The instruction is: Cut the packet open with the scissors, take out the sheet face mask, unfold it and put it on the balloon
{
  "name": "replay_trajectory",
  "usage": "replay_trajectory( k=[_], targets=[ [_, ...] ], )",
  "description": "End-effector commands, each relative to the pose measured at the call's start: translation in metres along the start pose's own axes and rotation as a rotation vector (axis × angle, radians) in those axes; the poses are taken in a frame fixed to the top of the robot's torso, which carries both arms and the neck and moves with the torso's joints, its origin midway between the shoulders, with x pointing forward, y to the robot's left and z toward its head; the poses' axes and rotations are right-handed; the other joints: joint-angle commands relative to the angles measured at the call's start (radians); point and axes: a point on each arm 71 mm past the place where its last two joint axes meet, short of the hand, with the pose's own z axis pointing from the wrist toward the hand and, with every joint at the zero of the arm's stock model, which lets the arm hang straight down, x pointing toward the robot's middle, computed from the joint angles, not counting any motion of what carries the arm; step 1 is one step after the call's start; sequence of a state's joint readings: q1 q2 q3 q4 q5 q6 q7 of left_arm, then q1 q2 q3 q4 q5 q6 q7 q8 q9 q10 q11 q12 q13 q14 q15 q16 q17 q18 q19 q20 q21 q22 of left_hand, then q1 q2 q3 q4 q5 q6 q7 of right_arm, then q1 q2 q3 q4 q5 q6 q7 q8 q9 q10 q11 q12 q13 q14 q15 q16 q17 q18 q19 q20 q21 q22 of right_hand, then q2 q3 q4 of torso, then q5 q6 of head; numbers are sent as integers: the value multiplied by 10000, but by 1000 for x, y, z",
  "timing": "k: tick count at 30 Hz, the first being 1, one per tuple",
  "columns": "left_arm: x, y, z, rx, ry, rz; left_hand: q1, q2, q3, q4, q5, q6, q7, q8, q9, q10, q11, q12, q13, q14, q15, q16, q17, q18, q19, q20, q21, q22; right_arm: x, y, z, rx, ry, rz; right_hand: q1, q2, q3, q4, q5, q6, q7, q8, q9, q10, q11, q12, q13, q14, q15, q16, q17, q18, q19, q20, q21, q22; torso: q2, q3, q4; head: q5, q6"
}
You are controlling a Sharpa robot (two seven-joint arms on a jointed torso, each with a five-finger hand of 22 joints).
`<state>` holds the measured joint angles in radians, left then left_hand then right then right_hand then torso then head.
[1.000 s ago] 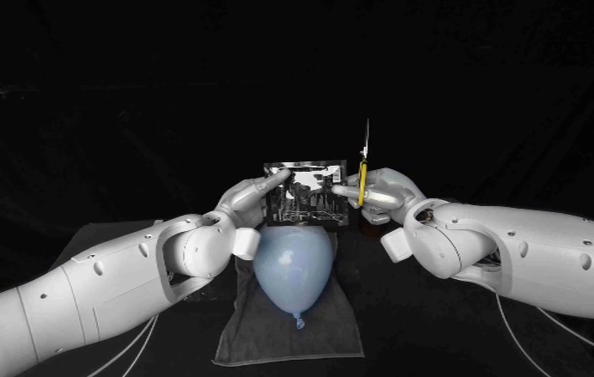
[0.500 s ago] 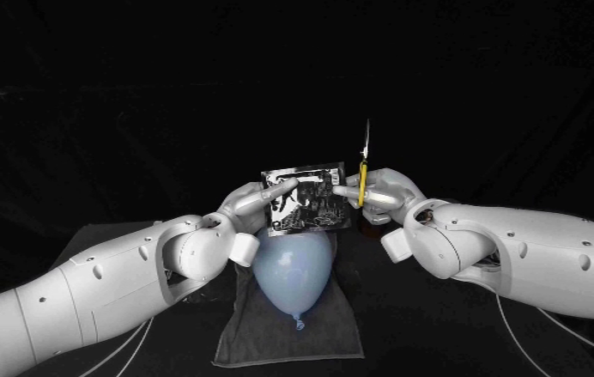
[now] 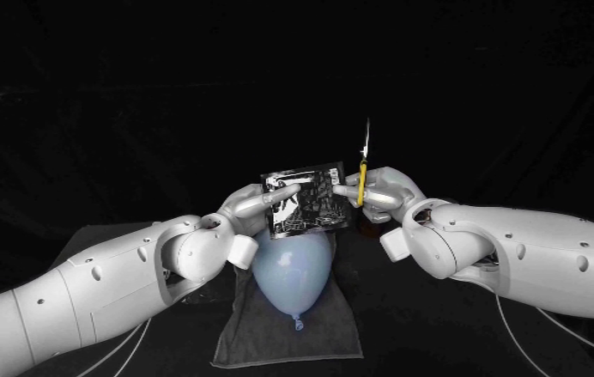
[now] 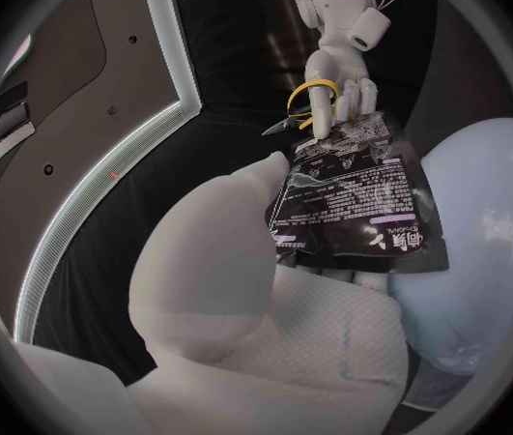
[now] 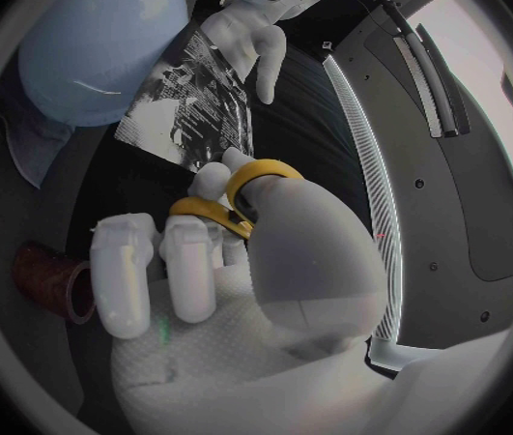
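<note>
While held clear of the table [image 3: 93, 238], pinched in the left hand [image 3: 252, 207]: the packet [image 3: 305, 203], with fingers closed on its left side and across its face. Dark, glossy and printed, tilted a little, top edge slanting, hanging in the air just above the round end of the balloon [image 3: 293, 267]. Gripping the scissors [image 3: 363, 169] with the right hand [image 3: 384, 195], fingers curled through and around the yellow handles, blades pointing straight up just beside the packet's right edge. Cannot tell whether touching the packet, nor whether blades parted or together. Pale blue balloon lying on a grey towel [image 3: 254, 336], knot end toward the robot, round end under the packet. Towel spread flat on the table between the 2 arms. From the left wrist: small white print on the packet's face, right hand and yellow handles beyond its far edge. From the right wrist: brown tube-shaped object [image 5: 46, 278] standing on the dark surface, near the right hand and apart from the towel.
</note>
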<state>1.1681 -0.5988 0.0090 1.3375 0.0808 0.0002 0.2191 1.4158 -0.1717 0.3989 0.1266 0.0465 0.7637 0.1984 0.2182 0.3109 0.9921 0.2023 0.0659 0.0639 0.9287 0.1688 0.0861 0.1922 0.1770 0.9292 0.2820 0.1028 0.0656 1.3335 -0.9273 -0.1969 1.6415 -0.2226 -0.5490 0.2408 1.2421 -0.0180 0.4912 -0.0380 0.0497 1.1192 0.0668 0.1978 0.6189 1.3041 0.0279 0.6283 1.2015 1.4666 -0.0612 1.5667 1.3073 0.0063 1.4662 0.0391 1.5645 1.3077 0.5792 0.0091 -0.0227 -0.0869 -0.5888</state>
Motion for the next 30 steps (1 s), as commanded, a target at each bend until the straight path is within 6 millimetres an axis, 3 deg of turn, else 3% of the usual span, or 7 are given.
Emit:
replay_trajectory(
  k=[1, 13, 22, 25, 26, 30],
  targets=[
    [4, -1, 1, 52, 264, 30, 177, 39, 27, -90, 22, -58, 431, -59, -18, -64, -34, -31, -5, -36, 18, -63, -14, 100, 195, -16, 63, 32, -2, 3, 0, -306, -498, -475, 26, 397, 434, -348, -9, -22, -48, 209, 323, 2667, -399, 9425, 3693, 1042, -100, 41, 2635, -63, 1046, -86, 63, 2631, 7, 2, 2, 0, 0],
    [7, -1, 3, 16, 382, 11, 534, 146, 203, -304, 23, -14, 405, -59, -22, -86, -52, -22, -3, 61, -16, -31, 5, 92, 440, -84, 135, 23, 2, 8, -4, -526, -885, -630, -357, 472, 769, -614, -10, -305, -58, 578, 1023, 2667, -426, 9425, 3693, 1042, -114, 41, 2635, -63, 1046, -121, 63, 2631, -4, 4, 0, 93, 10],
    [10, 0, 5, -18, 520, -17, 457, 118, 232, -278, 22, 123, 367, -13, -11, 22, -95, -9, 1, 279, -79, 71, 52, 104, 612, -139, 177, 25, 8, 12, -8, -624, -778, -486, -419, 484, 826, -652, -9, -360, -58, 627, 1133, 2667, -427, 9425, 3693, 1042, -117, 41, 2635, -63, 1046, -125, 63, 2631, -2, -1, -2, 158, 16],
    [11, 0, 6, -22, 652, -46, 213, -3, 85, -151, 21, 134, 277, -20, -16, 31, -104, -18, 0, 345, -102, 94, 64, 103, 719, -184, 201, 22, 10, 14, -8, -666, -739, -456, -434, 488, 841, -663, -9, -374, -57, 638, 1160, 2667, -427, 9425, 3693, 1042, -117, 41, 2635, -63, 1046, -126, 63, 2631, 0, -1, 0, 149, 37],
    [12, 0, 6, -20, 700, -56, 69, -68, -29, -66, 22, 99, 142, -44, -25, 18, -106, -24, -1, 313, -99, 64, 54, 97, 764, -201, 197, 13, 10, 14, -8, -683, -731, -456, -434, 488, 841, -663, -9, -374, -57, 638, 1160, 2667, -427, 9425, 3693, 1042, -117, 41, 2635, -63, 1046, -126, 63, 2631, -1, -2, 0, 149, 37],
    [15, 0, 7, 28, 967, -160, -95, -137, -243, 70, 21, -113, -151, -163, -63, -49, -303, -28, -1, 251, -125, 0, 27, 84, 541, -136, 10, -25, 12, 16, -7, -736, -694, -455, -451, 492, 862, -677, -10, -393, -57, 651, 1194, 2667, -427, 9425, 3693, 1042, -118, 41, 2635, -63, 1046, -128, 63, 2631, -1, -3, 8, 156, 53]
  ],
)
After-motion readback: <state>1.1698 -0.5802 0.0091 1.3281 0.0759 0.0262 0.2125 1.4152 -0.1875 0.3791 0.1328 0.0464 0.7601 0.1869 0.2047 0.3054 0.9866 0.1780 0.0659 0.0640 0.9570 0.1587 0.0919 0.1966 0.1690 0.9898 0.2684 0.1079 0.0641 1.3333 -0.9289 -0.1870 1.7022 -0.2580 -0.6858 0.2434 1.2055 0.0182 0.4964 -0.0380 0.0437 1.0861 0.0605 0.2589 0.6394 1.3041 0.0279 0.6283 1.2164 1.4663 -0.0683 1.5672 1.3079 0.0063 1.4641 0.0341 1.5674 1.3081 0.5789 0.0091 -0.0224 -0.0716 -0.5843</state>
